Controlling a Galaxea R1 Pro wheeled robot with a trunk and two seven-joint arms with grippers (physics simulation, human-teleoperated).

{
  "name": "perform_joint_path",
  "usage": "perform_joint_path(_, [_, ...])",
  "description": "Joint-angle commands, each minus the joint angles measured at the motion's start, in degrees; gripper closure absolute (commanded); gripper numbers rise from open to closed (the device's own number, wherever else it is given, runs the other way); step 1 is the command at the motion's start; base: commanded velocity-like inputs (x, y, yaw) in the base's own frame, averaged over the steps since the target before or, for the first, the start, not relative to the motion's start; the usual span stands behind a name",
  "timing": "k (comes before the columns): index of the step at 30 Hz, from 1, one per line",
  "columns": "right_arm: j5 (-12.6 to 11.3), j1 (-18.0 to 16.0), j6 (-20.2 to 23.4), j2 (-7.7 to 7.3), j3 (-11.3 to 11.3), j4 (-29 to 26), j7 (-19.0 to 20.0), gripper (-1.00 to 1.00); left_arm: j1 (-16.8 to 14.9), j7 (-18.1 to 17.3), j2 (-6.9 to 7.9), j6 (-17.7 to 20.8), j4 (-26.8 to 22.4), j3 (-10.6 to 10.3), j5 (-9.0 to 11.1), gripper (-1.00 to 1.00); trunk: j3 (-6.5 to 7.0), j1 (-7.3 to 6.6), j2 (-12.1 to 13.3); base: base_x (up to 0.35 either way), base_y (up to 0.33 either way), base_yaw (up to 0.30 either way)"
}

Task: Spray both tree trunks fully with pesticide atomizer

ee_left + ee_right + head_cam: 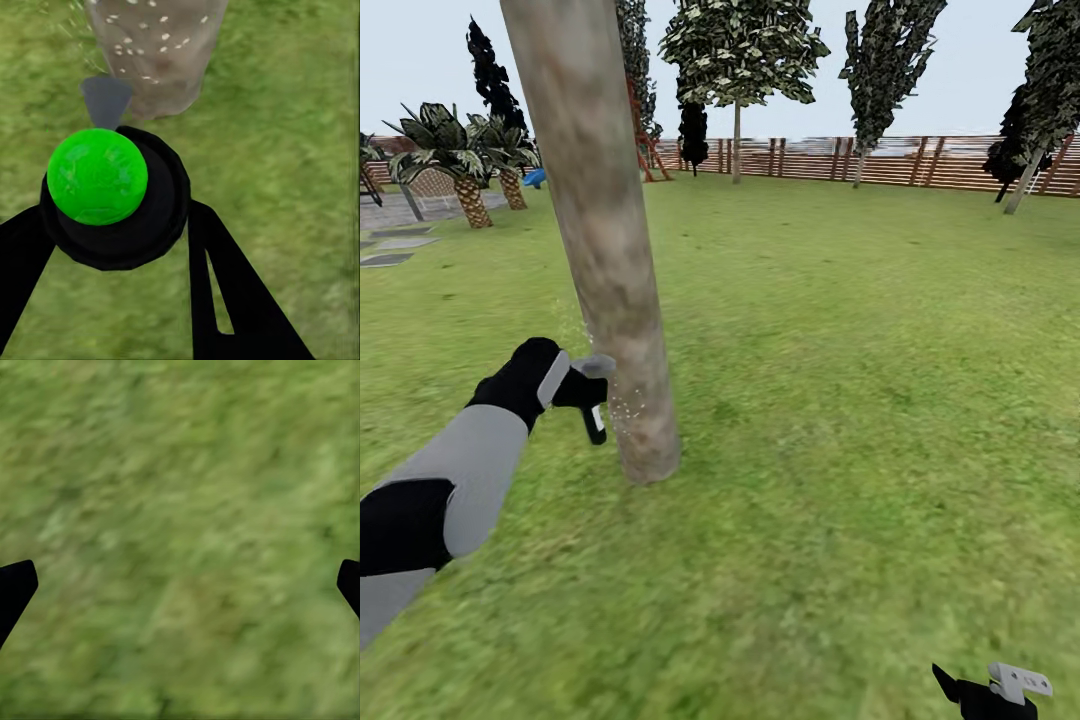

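Head view shows the left pincer (582, 388) pinching the pesticide atomizer (594, 408) just beside the tree trunk (605, 250), so only a low patch may get pesticide (622, 408), while the right pincer (990, 695) hangs spread.

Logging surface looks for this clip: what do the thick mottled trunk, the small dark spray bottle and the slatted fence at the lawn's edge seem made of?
Thick mottled grey-brown trunk: matte bark, smooth, tan and grey patches, pale specks low down.
Small dark spray bottle held in the left gripper: probably plastic, with a glossy green spot and grey trigger head.
Brown slatted fence: likely wood, horizontal boards on posts.
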Motion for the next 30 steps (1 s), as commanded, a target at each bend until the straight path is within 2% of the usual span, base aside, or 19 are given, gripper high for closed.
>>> perform_joint_path(1, [0.0,0.0,0.0,0.00,0.0,0.0,0.0,-1.00,-2.4,0.0,-0.05,0.2,0.2,0.0,0.0,1.00,-0.01,0.00,0.0,0.000,0.000,0.000])
perform_joint_path(3, [0.0,0.0,0.0,0.00,0.0,0.0,0.0,-1.00,-4.9,0.0,-0.07,0.4,0.7,0.0,0.0,1.00,-0.01,0.00,0.0,0.000,0.000,0.000])
perform_joint_path(5, [0.0,0.0,0.0,0.00,0.0,0.0,0.0,-1.00,-6.7,0.0,-0.05,0.4,3.3,0.0,0.0,1.00,-0.01,0.00,0.0,0.000,0.000,0.000])
perform_joint_path(7, [0.0,0.0,0.0,0.00,0.0,0.0,0.0,-1.00,-6.7,0.0,0.00,0.4,5.6,0.1,-0.1,1.00,-0.01,0.00,0.0,0.000,0.000,0.000])
perform_joint_path(9, [0.0,0.0,0.0,0.00,0.0,0.0,0.0,-1.00,-6.5,0.0,0.00,0.3,6.0,0.1,-0.1,1.00,-0.01,0.00,0.0,0.000,0.000,0.000])
perform_joint_path(10, [0.0,0.0,0.0,0.00,0.0,0.0,0.0,-1.00,-5.8,0.0,0.01,0.3,6.1,0.2,-0.1,1.00,-0.01,0.00,0.0,0.000,0.000,0.000])
perform_joint_path(13, [0.0,0.0,0.0,0.00,0.0,0.0,0.0,-1.00,0.2,-0.3,0.01,-0.2,5.9,0.1,-0.1,1.00,-0.01,0.00,0.0,0.000,0.000,0.000])
perform_joint_path(16, [0.0,0.0,0.0,0.01,0.1,0.0,0.0,-1.00,4.0,-0.8,-0.11,-0.4,5.7,0.1,0.0,1.00,-0.01,0.00,0.0,0.000,0.000,0.000])
perform_joint_path(20, [0.0,0.0,0.0,0.00,0.1,0.0,0.0,-1.00,5.3,-0.8,-0.73,-0.5,5.2,0.1,0.0,1.00,-0.01,0.00,0.0,0.000,0.000,0.000])
perform_joint_path(25, [0.0,0.0,0.0,0.00,0.0,0.0,0.0,-1.00,4.3,-0.9,-2.44,0.1,2.2,0.1,0.4,1.00,-0.01,0.00,0.0,0.000,0.000,0.000])
perform_joint_path(30, [0.0,0.0,0.0,0.00,0.0,0.0,0.0,-1.00,-2.6,-0.8,-3.03,0.4,1.7,0.1,0.9,1.00,-0.01,0.00,0.0,0.000,0.000,0.000])
